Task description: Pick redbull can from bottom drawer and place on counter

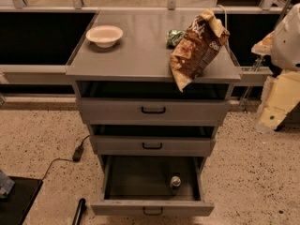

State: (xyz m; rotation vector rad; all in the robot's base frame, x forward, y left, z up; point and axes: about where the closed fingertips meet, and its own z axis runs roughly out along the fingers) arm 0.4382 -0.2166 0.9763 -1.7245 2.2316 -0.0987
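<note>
The redbull can point(175, 183) stands upright inside the open bottom drawer point(152, 207), near its front and a little right of the middle. Its silver top faces up. The counter point(140, 50) is the grey top of the cabinet. My arm comes in at the right edge of the view. The gripper point(273, 108) hangs there beside the cabinet's right side, above the height of the counter. It is well above and to the right of the can and touches nothing.
On the counter are a white bowl point(104, 35) at the back left, a green wrinkled packet point(175, 37) and a brown chip bag point(197, 46) overhanging the front right edge. The two upper drawers point(153, 110) are slightly open. A black cable and plug point(78, 153) lie on the floor at the left.
</note>
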